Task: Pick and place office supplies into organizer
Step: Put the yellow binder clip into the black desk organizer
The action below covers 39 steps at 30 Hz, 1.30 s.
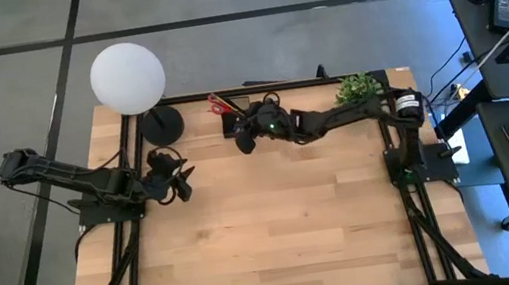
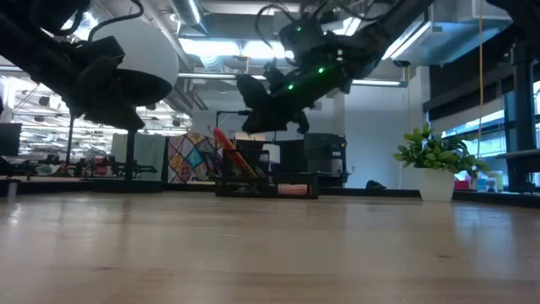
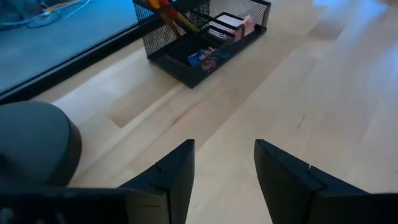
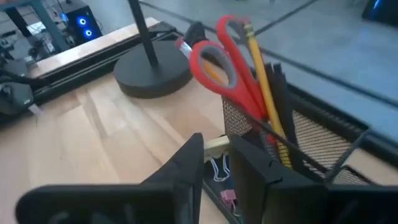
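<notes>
Scissors (image 4: pixel 221 59) and pencil (image 4: pixel 264 87) standing upright, handles up, in the mesh organizer (image 4: pixel 323 146), just beyond the right tool (image 4: pixel 214 165); clips (image 4: pixel 217 168) in a low compartment directly under its tips. Right tool nearly pressed together, pinching a small pale thing, hovering over the organizer. Left tool (image 3: pixel 224 168) spread, empty, above bare counter (image 3: pixel 323 93), well short of the organizer.

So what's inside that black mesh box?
The organizer holds red-handled scissors and a pencil standing upright, plus clips and a pink pad lower down. The right hand hides the rest.
</notes>
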Available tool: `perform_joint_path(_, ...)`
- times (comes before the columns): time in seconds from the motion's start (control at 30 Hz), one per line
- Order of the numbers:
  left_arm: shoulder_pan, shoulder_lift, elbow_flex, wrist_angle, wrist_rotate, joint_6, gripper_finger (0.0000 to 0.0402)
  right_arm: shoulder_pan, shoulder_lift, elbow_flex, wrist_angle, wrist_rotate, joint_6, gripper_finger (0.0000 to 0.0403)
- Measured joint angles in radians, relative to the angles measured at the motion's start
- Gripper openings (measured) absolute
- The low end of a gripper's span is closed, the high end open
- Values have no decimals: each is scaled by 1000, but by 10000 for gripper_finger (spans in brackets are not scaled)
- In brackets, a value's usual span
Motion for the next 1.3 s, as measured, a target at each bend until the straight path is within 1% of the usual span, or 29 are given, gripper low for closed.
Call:
perform_joint_path(0.07,0,0,0,0,0,15,159,-17,21,25,-21,-33,33,68)
perform_joint_path(0.17,0,0,0,0,1,17,159,-30,58,78,-63,-47,40,68)
perform_joint_path(0.5,0,0,0,-1,3,15,159,-54,160,298,-417,-48,44,68)
perform_joint_path(0.63,0,0,0,-1,3,14,159,-61,202,355,-497,-47,69,68)
perform_joint_path(0.73,0,0,0,-1,4,14,159,-62,226,362,-511,-47,70,68)
perform_joint_path(0.83,0,0,0,-1,6,13,159,-64,230,365,-512,-47,99,68)
perform_joint_path(0.93,0,0,0,-1,7,13,159,-65,230,366,-518,-47,92,68)
perform_joint_path(1.3,0,0,0,-1,7,13,159,-66,230,366,-511,-47,68,96)
